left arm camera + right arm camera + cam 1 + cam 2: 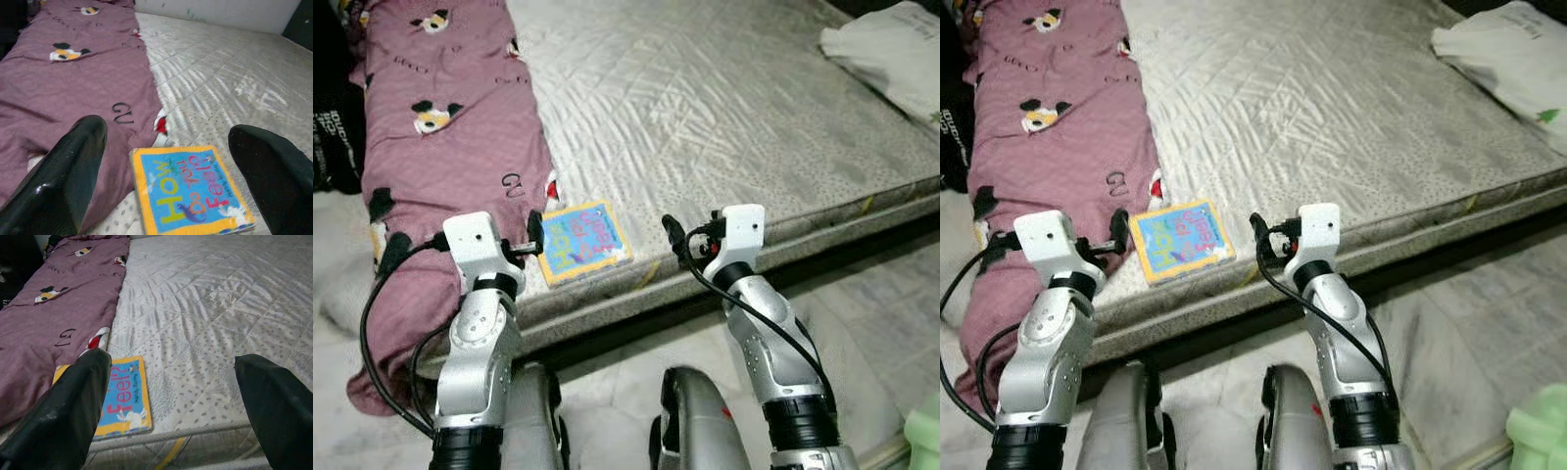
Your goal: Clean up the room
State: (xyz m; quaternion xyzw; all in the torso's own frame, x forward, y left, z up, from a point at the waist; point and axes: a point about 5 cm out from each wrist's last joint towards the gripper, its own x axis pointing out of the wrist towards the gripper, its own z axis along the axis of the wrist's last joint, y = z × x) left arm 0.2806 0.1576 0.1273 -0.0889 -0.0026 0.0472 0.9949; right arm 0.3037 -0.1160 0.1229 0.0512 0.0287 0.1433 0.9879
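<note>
A small picture book (582, 241) lies flat near the mattress (724, 117) edge, beside the purple blanket (440, 127). It looks light, stiff and thin. Both tools, left tool (166, 161) and right tool (171, 396), are released, holding nothing. Pinching its free edge seems best.

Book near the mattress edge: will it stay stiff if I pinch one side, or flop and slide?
The book looks thick-paged with a flat cover, so probably stiff. It lies flat on the quilted mattress, whose fabric looks smooth; a push may slide it. The open left end effector frames it.
</note>
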